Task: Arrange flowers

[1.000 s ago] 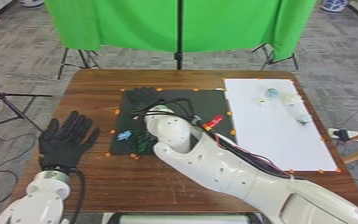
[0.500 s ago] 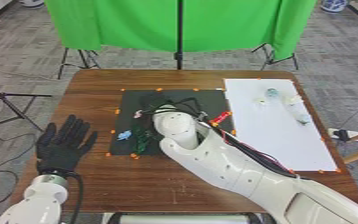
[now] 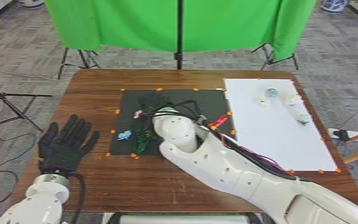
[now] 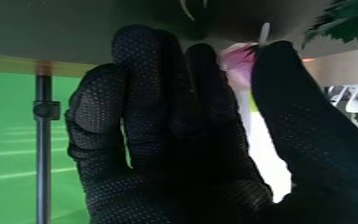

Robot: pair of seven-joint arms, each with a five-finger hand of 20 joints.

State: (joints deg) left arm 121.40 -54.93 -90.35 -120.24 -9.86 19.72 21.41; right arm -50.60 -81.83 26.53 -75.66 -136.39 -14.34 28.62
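Note:
On the black mat (image 3: pixel 209 97), my right hand (image 3: pixel 151 100) is in the upper left part, just beside a pink flower (image 3: pixel 138 114). In the right wrist view my hand (image 4: pixel 171 115) is open with straight fingers; the pink flower (image 4: pixel 239 62) shows between its thumb and fingers, not visibly pinched. Further down the mat lie a blue flower (image 3: pixel 124 135) and dark green leaves (image 3: pixel 142 143), partly beside my right wrist. A red connector on my right arm's cables shows right of the wrist. Left of the mat, my left hand (image 3: pixel 62 150) is open, palm and fingers flat.
A white board (image 3: pixel 269 145) lies at the right of the wooden table (image 3: pixel 113 185), with a light blue item (image 3: pixel 271 93) and several small pale items near its upper right. My right forearm and its cables cross the mat's lower right. A green curtain (image 3: pixel 131 25) hangs behind.
Over the last second my right hand has drawn nearer and slightly right, with its wrist and forearm shifting right. The pink flower has come into sight beside it. The left hand has barely moved.

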